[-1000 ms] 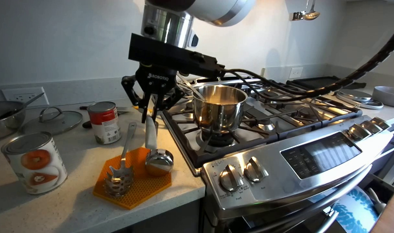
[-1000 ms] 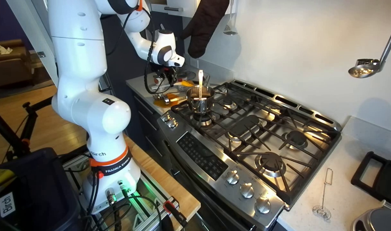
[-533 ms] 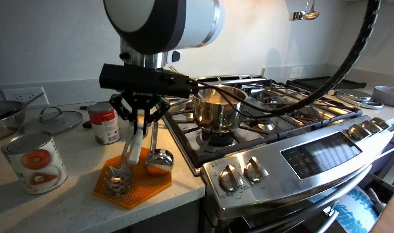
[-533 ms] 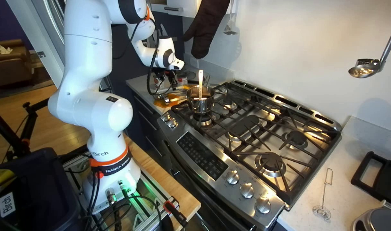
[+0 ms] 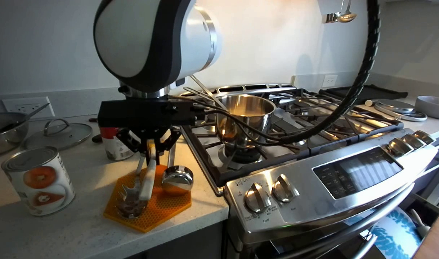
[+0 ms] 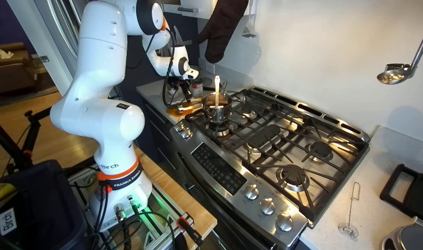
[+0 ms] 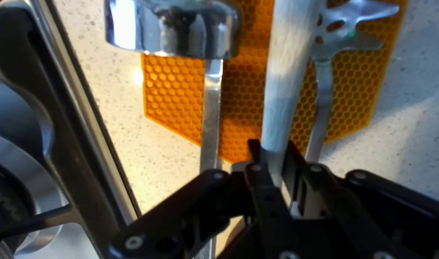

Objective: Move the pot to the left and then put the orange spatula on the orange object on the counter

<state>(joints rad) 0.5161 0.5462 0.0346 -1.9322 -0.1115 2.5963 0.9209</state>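
Note:
The steel pot stands on the stove's burner nearest the counter. It also shows in an exterior view with a pale utensil standing in it. The orange object, a honeycomb mat, lies on the counter beside the stove; it fills the middle of the wrist view. My gripper is shut on the pale handle of the orange spatula. In the wrist view the handle runs out from between the fingertips, low over the mat. Contact with the mat cannot be told. The spatula's orange head is mostly hidden.
A slotted metal scoop and a round steel scoop lie on the mat, either side of the spatula handle. A large can, a red-labelled can and a glass lid stand near. The stove edge borders the counter.
My gripper has moved left and down in an exterior view, carrying the spatula from beside the stove to low over the mat. The pot, mat and scoops have not moved.

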